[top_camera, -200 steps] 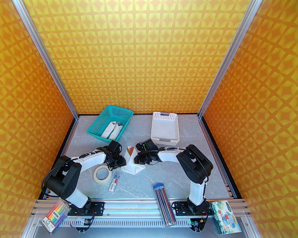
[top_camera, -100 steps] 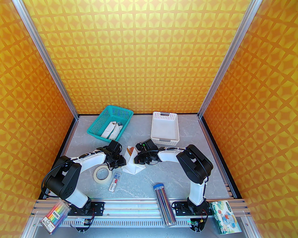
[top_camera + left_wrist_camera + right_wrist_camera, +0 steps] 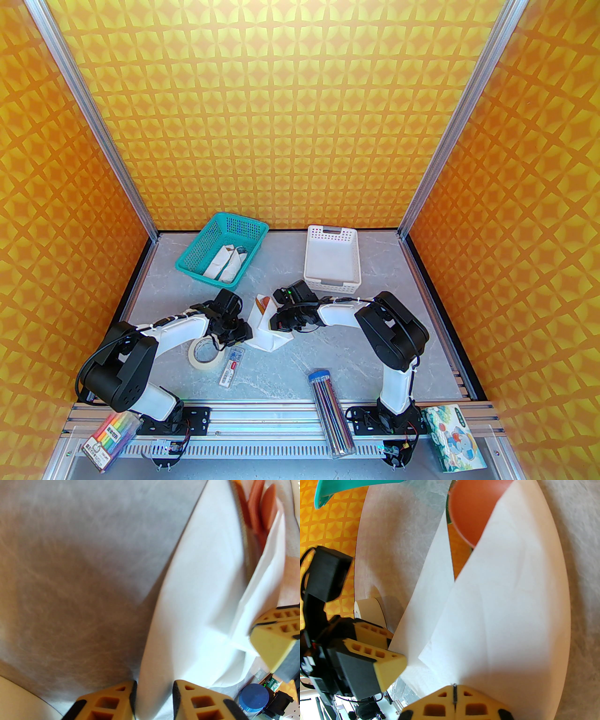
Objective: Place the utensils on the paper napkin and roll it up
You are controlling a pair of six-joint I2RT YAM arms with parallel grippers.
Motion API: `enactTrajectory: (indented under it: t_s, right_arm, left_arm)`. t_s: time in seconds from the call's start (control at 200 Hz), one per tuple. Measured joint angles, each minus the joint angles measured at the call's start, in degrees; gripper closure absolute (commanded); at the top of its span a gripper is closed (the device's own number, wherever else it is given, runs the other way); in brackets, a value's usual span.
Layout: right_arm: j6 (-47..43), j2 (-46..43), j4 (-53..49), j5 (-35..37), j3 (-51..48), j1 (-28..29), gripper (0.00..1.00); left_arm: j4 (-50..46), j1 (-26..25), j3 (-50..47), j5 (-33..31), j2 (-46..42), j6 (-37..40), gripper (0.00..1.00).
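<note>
Left gripper (image 3: 153, 700) is straddling the paper napkin's (image 3: 199, 597) left fold with narrowly parted jaws; whether it is actually clamping, I cannot tell. Right gripper (image 3: 454, 691) is pinching the right flap over the utensils (image 3: 473, 510), which are lying near-to-far between both, so the roll is probably going sideways, rightward.

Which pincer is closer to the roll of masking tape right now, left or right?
Left. The left pincer hangs just beyond the tape roll, by its far right rim; the right pincer sits farther right, across the paper napkin it pinches.
</note>
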Motion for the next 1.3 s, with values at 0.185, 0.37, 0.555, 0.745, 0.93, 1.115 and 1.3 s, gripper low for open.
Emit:
enactTrajectory:
  t_s: [0.185,0.37,0.555,0.745,0.93,1.115,1.3]
  right_arm:
    - [0.02,0.0,0.0,0.0,0.0,0.0,1.0]
    - [0.0,0.0,0.0,0.0,0.0,0.0,1.0]
    - [0.0,0.0,0.0,0.0,0.0,0.0,1.0]
    - [0.0,0.0,0.0,0.0,0.0,0.0,1.0]
    - [0.0,0.0,0.0,0.0,0.0,0.0,1.0]
    - [0.02,0.0,0.0,0.0,0.0,0.04,1.0]
    - [0.0,0.02,0.0,0.0,0.0,0.04,1.0]
  left_arm:
    - [0.35,0.0,0.0,-0.07,-0.42,-0.35,0.75]
    - [0.33,0.0,0.0,-0.11,-1.33,-0.52,0.82]
    - [-0.02,0.0,0.0,-0.98,-3.04,-0.44,0.89]
    - [-0.37,0.0,0.2,-1.22,-4.46,-0.26,0.98]
    - [-0.72,-0.02,1.11,-1.16,-5.79,-0.11,0.99]
    - [0.15,-0.17,2.43,-0.48,-5.86,-0.42,0.99]
    - [1.95,-0.59,5.6,0.46,-3.3,-0.55,1.0]
